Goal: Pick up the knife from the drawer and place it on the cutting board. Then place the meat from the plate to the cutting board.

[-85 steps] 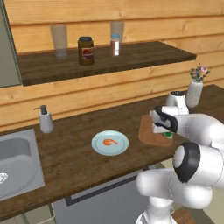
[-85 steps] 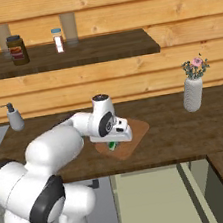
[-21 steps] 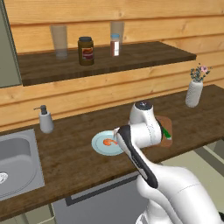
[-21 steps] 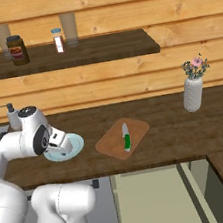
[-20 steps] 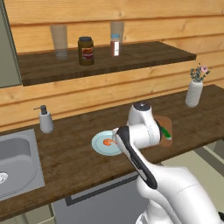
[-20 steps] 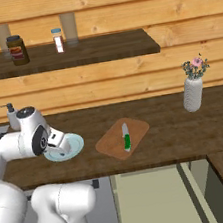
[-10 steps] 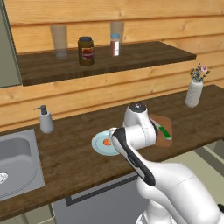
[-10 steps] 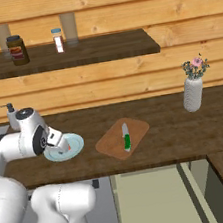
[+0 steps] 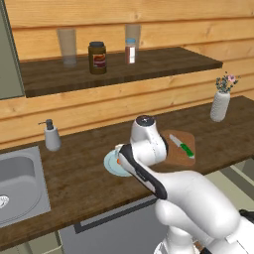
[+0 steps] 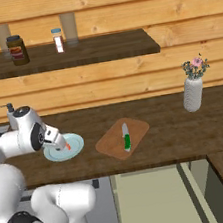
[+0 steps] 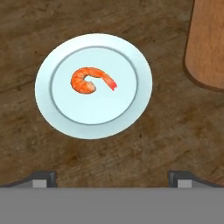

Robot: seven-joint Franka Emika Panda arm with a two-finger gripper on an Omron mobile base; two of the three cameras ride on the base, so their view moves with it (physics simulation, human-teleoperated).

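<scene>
The light blue plate [image 11: 46, 83] lies on the dark wooden counter with the orange-red curled meat [image 11: 89, 80] on it. My gripper [image 11: 112, 177] hovers open just above the plate, its fingertips [image 11: 43, 177] spread wide, with nothing between them. From the right base view the gripper [image 10: 61, 142] hangs over the plate [image 10: 77, 148] and the meat [image 10: 68, 146]. To the right, the green-handled knife [image 10: 126, 139] lies on the reddish-brown cutting board [image 10: 111, 145]. My arm hides part of the plate [image 9: 110, 166] beside the board [image 9: 174, 155] and knife [image 9: 182, 147]. The drawer [image 10: 152, 198] stands open below the counter.
A white vase with flowers [image 10: 192, 91] stands at the right of the counter. A soap dispenser [image 9: 50, 136] and a sink [image 9: 17, 183] are at the left. A wall shelf [image 9: 119, 67] above carries a jar, a shaker and glasses.
My arm has swung left from the cutting board to above the plate, leaving the knife lying on the board. Over the last second the hand has crept a little closer over the meat.
</scene>
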